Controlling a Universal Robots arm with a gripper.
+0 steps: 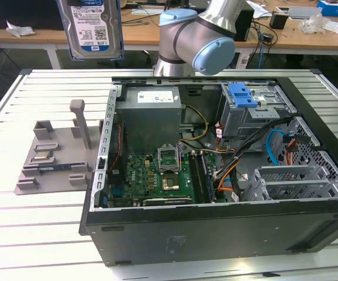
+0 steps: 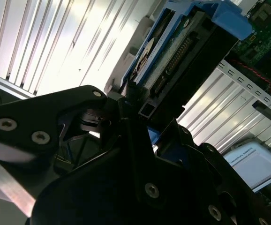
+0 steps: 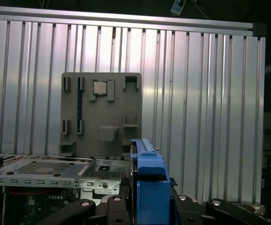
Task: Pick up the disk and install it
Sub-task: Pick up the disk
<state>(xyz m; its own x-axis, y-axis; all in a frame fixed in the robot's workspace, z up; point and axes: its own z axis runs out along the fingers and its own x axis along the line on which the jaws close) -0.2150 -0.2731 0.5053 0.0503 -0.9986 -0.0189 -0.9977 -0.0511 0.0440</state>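
- Robotics lab, no doubt about it: a jointed grey-and-blue robot arm (image 1: 198,41) rises from the far edge of a ribbed aluminium bench (image 1: 40,234).
- The hand (image 2: 128,105) is clamped on the disk (image 1: 93,26), a bare hard drive in blue rails, well above the bench.
- Lower than the hand lies a grey moulded fixture plate (image 1: 52,158), all slots and posts.
- Lower and off to one side of the hand, a desktop computer case (image 1: 216,246) lies open, its motherboard (image 1: 169,170) and wiring bare.
- Past the bench, farther from the hand, wooden desks (image 1: 140,35) carry cables, a blue box (image 1: 335,7) and loose working clutter.
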